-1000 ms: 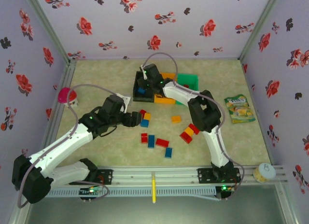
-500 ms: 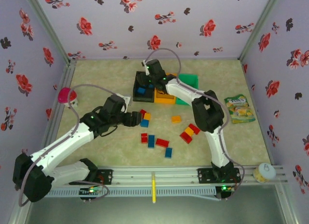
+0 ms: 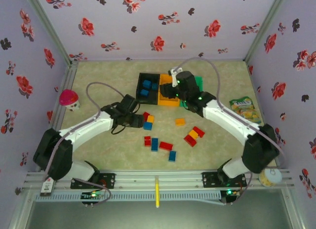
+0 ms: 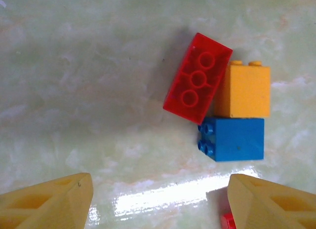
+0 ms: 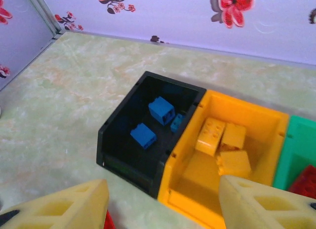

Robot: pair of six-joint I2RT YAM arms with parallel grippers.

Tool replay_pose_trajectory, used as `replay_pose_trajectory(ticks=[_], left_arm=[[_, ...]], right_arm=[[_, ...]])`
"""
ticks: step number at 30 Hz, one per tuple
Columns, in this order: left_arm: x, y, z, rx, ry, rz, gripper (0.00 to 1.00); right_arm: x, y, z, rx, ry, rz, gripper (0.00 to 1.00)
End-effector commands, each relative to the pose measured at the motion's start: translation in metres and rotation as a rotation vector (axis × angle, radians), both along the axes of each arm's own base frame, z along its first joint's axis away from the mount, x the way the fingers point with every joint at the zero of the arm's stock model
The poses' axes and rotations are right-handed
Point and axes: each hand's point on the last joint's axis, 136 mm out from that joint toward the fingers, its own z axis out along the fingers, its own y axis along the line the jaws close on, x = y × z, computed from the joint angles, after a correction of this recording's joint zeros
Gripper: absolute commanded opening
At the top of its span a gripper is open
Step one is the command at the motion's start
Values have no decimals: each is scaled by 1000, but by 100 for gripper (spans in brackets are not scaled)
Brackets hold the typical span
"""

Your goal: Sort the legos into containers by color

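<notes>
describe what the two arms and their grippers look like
Both the left arm and the right arm have white links joined by black joints, each with a looping grey cable. The left gripper and right gripper have blocky yellow-orange fingers with recessed panels.

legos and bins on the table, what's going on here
Legos are being sorted into bins by color. The right tool hangs open and empty above the black bin, which holds blue bricks, and the orange bin, holding orange ones. The left tool is open over a red brick, an orange brick and a blue brick on the table. More lie loose nearby.
</notes>
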Motion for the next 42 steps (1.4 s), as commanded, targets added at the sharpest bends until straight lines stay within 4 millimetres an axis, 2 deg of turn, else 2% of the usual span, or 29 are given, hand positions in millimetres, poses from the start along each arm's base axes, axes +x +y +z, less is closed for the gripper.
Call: replay_pose_trajectory(ticks=[1, 7, 10, 15, 34, 42], left_arm=[[18, -1, 4, 32, -23, 7, 72], [39, -2, -8, 90, -4, -20, 72], [48, -4, -16, 123, 20, -41, 72], [52, -9, -34, 148, 68, -64, 70], [35, -51, -44, 110, 100, -210, 70], [37, -54, -48, 122, 107, -212, 70]], right_arm=[[-18, -25, -4, -14, 26, -58, 61], [-47, -57, 2, -2, 14, -112, 62], [-56, -63, -2, 3, 29, -114, 62], [-65, -72, -8, -10, 47, -129, 62], [-67, -79, -4, -33, 38, -151, 62], [-67, -81, -4, -44, 36, -153, 62]])
